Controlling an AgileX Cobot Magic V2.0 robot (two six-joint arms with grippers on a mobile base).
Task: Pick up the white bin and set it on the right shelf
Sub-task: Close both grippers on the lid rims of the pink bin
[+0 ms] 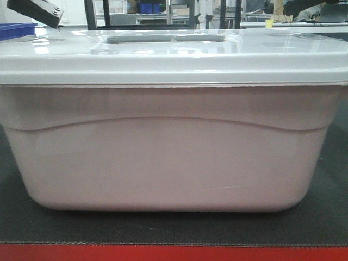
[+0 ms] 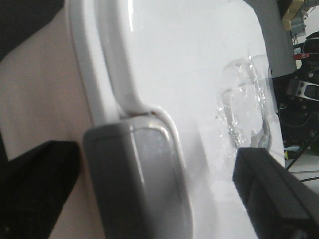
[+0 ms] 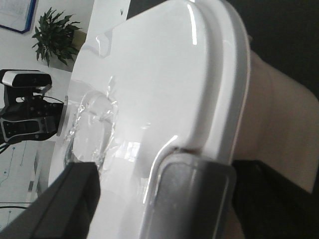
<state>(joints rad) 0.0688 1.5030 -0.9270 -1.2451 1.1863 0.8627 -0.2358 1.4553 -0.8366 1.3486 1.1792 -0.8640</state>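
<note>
One white bin (image 1: 168, 157) fills the front view. It rests upright on a dark mat (image 1: 331, 217), and the red table edge (image 1: 174, 254) runs along 6 o'clock. The lid (image 1: 163, 62) is seated on the tub, with its recessed handle (image 1: 163, 38) at 12 o'clock. A curved ridge crosses the front wall of the tub. A blue bin (image 1: 16, 30) shows past the lid at 10 o'clock.

The left gripper (image 2: 149, 164) has its jaws spread wide, straddling a grey latch (image 2: 134, 184) at the end of the lid. One finger (image 2: 35, 189) lies at 8 o'clock, outside the tub wall. The other finger (image 2: 279, 194) lies at 4 o'clock, over the lid. Nothing is clamped between them, and contact with the bin cannot be determined.

The right gripper (image 3: 169, 194) also has its jaws spread wide, around a second grey latch (image 3: 194, 199). One finger (image 3: 60, 204) lies at 7 o'clock, over the lid. The other finger (image 3: 269, 194) lies at 4 o'clock, beside the tub wall. Nothing is clamped, and contact cannot be determined.

Crinkled clear film (image 2: 244, 109) covers the handle recess, at 3 o'clock in the left wrist view. A potted plant (image 3: 55, 35) stands at 10 o'clock in the right wrist view.
</note>
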